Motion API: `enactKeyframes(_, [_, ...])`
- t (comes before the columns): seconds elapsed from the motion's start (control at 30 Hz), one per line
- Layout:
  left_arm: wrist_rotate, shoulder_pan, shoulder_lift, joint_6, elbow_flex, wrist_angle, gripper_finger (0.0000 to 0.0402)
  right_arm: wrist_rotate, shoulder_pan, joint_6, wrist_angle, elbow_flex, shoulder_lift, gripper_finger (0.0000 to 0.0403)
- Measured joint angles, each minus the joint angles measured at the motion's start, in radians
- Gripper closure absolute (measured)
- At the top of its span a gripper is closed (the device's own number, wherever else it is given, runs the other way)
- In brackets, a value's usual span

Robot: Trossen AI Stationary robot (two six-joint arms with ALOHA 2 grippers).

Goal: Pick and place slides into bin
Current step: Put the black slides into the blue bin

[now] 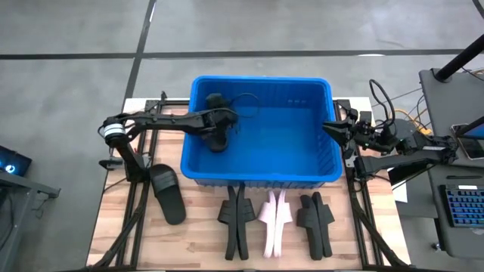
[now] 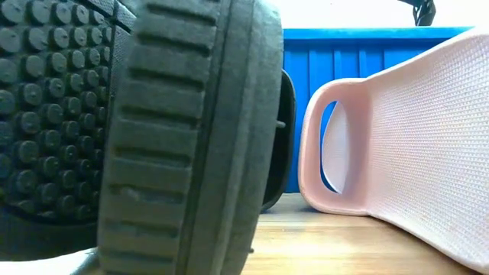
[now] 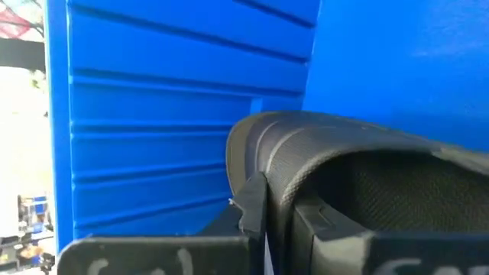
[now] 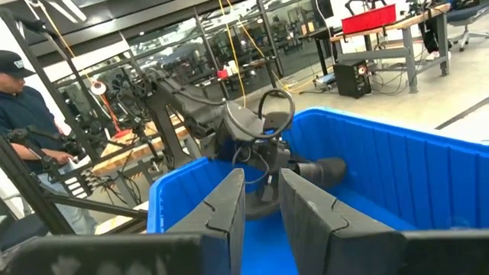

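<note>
Placing step: left tool [image 1: 219, 140] inside bin [image 1: 261, 175], pinching black slide [image 3: 359, 164]; next, release. Right tool [image 1: 333, 128] waits at bin rim, fingers slightly spread, empty

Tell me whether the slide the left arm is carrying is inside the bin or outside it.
Inside: the left gripper is shut on a black slide within the blue bin walls.

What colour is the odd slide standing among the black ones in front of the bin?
Pale pink slide, clearest in the low view.
</note>
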Motion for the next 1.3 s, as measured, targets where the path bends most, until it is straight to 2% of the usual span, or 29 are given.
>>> enactKeyframes(0.17, [0.007, 0.013, -0.003, 0.053, -0.051, 0.095, 0.04, 0.0, 0.0, 0.0, 0.0, 0.0, 0.0, 0.0323])
enactKeyframes(0.37, [0.073, 0.035, -0.004, 0.066, -0.097, 0.111, 0.04, 0.0, 0.0, 0.0, 0.001, 0.0, 0.0, 0.0331])
enactKeyframes(0.57, [0.091, 0.052, -0.004, 0.092, -0.137, 0.12, 0.04, 0.0, 0.0, 0.0, 0.001, 0.0, 0.0, 0.0334])
enactKeyframes(0.77, [0.192, 0.084, -0.004, 0.091, -0.15, 0.13, 0.04, 0.0, 0.0, 0.001, 0.001, 0.0, 0.0, 0.0326])
enactKeyframes(1.1, [0.199, 0.098, -0.004, 0.087, -0.189, 0.177, 0.0399, 0.0, 0.0, 0.001, 0.002, 0.0, 0.0, 0.0331])
enactKeyframes(1.2, [0.205, 0.1, -0.004, 0.083, -0.184, 0.171, 0.0384, 0.0, 0.0, 0.001, 0.003, 0.0, 0.0, 0.0335])
enactKeyframes(1.3, [0.216, 0.107, -0.003, 0.082, -0.175, 0.164, 0.0346, 0.0, 0.0, 0.001, 0.003, 0.0, 0.0, 0.0335])
